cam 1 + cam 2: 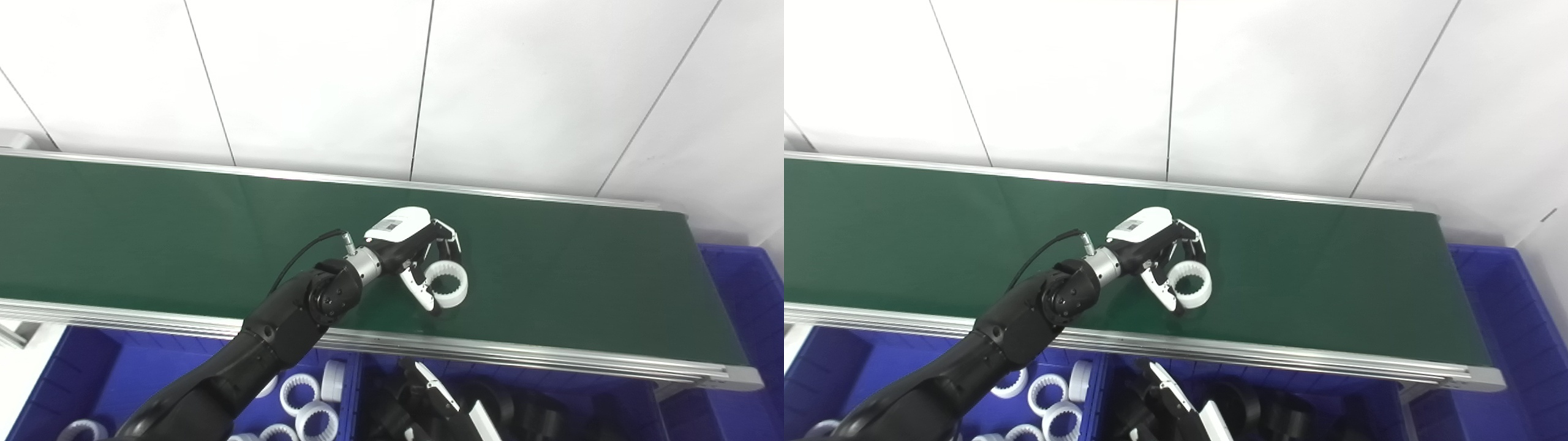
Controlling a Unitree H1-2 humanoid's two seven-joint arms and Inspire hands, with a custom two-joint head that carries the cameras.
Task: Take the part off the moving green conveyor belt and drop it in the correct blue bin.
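Where the left hand (422, 260) reaches over the green conveyor belt (153, 226), a white toothed ring (447, 283) is held just above the belt between its curled fingers (446, 240) and thumb. Contact looks made, and the ring is off the belt, so the grip seems set. Judged rigid plastic, light, smooth outside (likely slippery); pinching across the wall, thumb outside, should serve. White rings lie in the near-left blue bin (98, 373), dark parts beside. Right hand (441, 398) low by the bins, open.
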